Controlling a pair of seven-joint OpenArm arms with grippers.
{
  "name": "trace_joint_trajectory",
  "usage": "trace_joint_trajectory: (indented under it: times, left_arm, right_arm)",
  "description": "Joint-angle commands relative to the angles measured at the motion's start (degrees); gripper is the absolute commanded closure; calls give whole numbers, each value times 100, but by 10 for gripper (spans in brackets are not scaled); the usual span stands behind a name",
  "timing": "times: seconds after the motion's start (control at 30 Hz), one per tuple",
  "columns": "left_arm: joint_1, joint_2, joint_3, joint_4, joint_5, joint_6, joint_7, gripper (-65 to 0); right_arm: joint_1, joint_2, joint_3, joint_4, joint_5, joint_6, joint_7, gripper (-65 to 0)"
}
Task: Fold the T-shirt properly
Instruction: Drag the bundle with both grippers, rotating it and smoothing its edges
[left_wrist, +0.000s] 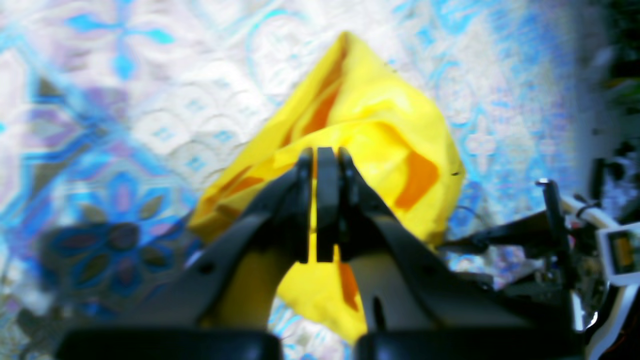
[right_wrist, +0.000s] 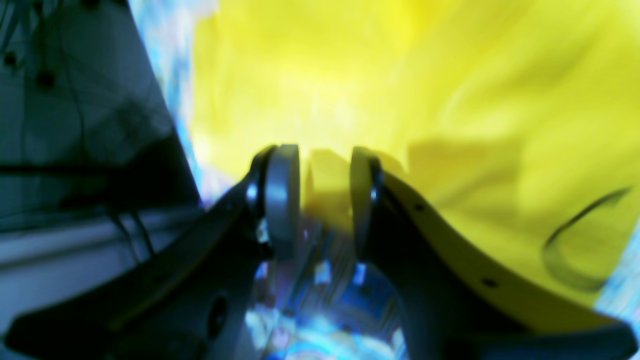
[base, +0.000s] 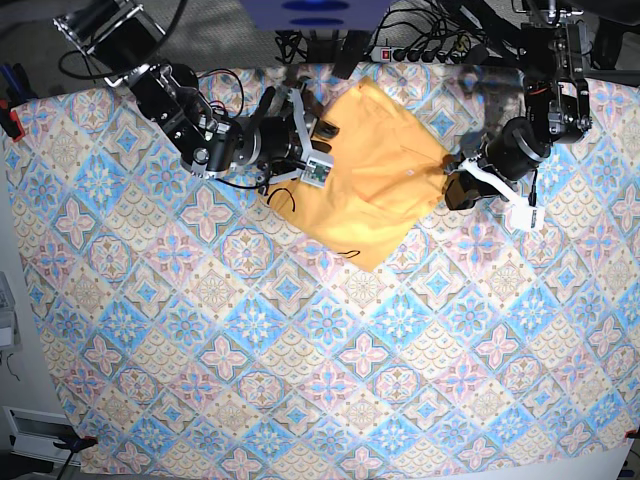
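T-shirt (base: 372, 180) is clenched by the left pincer (left_wrist: 324, 157), probably for pulling a fold; right pincer (right_wrist: 324, 200) is parted around an edge, grip unclear.

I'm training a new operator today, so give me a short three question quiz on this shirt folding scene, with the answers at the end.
1. True or false: the left tool is shut, pinching the T-shirt.
2. Multiple choice: in the base view, the T-shirt lies A) in the near half of the tablecloth, B) at the far edge between the two arms, C) off the table.
3. Fill in: in the right wrist view, the right tool shows its jaws standing ____, with yellow cloth seen between them.

Key: 1 true; 2 B; 3 apart.
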Motion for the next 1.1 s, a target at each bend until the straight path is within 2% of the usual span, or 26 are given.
trace_joint_trajectory:
  times: [0.0, 0.1, 0.2, 0.33, 0.47, 0.6, 0.8, 0.93, 1.07]
  left_arm:
    - [-175, 8, 78, -2, -67, -26, -98, -1]
    - [-430, 131, 474, -539, 117, -8, -98, -1]
    - [-632, 219, 825, -1057, 240, -8, -142, -1]
    - [-869, 298, 1247, -1409, 267, 18, -151, -1]
    - [-966, 298, 1502, -1734, 530, 27, -151, -1]
    - [-1151, 307, 1485, -2270, 794, 27, -151, -1]
    - [-1124, 307, 1485, -2279, 1374, 27, -151, -1]
    - [-1098, 307, 1502, -2139, 1471, 27, -116, 0]
    - [-834, 280, 1485, -1330, 1330, 27, -124, -1]
  right_arm:
    - [65, 3, 114, 129, 56, 22, 63, -169]
    - [73, -41, 474, 138, 56, 22, 72, -169]
    - [117, -304, 773, 129, 47, 22, 72, -169]
    - [328, -515, 1274, 85, -393, 22, 72, -169]
    - [522, -630, 1406, -38, -920, 22, 37, -168]
    - [742, -841, 1433, -557, -1105, 22, 72, -157]
    - [882, -1043, 1406, -1172, -1448, 22, 257, -71]
    - [891, -1069, 1406, -1207, -1536, 22, 441, -71]
    - [909, -1131, 1406, -1163, -1536, 22, 468, -71]
